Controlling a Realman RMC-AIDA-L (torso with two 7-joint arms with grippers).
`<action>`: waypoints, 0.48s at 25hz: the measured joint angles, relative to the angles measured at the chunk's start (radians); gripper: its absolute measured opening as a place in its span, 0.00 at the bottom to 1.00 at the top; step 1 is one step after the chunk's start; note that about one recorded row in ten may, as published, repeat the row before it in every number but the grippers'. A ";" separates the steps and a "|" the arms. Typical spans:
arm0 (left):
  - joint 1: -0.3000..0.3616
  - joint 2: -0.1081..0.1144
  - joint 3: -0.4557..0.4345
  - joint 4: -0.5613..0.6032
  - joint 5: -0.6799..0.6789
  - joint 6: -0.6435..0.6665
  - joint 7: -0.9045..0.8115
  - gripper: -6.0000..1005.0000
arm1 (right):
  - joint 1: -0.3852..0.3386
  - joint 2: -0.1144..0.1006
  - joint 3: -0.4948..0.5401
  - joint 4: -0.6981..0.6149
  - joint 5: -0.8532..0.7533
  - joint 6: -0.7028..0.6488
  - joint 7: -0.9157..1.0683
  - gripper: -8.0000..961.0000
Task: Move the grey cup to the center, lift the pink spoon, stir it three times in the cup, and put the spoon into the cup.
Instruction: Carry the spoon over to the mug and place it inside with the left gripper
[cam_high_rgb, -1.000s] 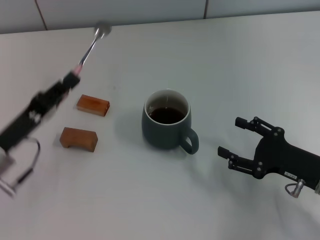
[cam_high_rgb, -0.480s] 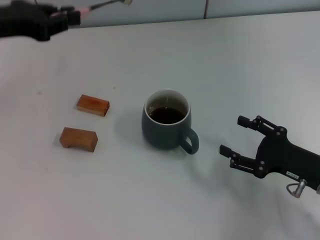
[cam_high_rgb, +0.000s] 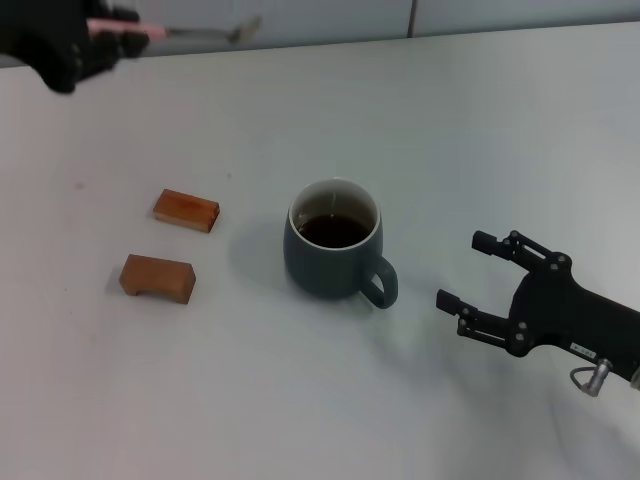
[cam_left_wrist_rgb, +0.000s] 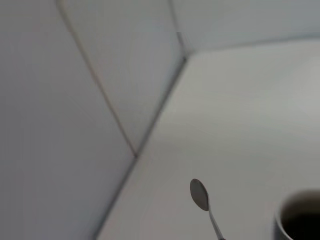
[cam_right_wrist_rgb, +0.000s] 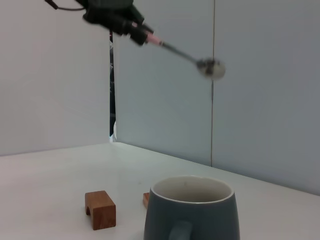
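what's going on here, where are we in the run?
The left claw holds the pink spoon high in the air at the far left, bowl end pointing toward the middle, not yet over the grey cup. The cup sits mid-table with dark liquid inside, handle toward the right claw, which hovers open above the table beside it. Two wooden blocks lie left of the cup. No stirring yet.

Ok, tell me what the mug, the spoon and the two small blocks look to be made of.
The grey cup looks like glazed ceramic: thick wall, smooth blue-grey outside, white inside. The pink spoon, held high by the left gripper, seems to have a metal bowl and neck, grey with a dull shine, and a pink handle, perhaps plastic. The two blocks look like wood: warm brown, matte.
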 joint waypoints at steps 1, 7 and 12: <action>0.000 0.000 0.000 0.000 0.000 0.000 0.000 0.14 | 0.000 0.000 0.000 0.000 0.000 0.000 0.000 0.88; 0.010 -0.005 0.133 0.039 0.035 0.062 0.050 0.14 | 0.002 0.000 0.000 0.005 0.000 -0.001 0.000 0.88; 0.009 -0.009 0.208 0.050 0.032 0.084 0.050 0.14 | 0.003 0.001 0.000 0.007 0.000 -0.001 0.000 0.88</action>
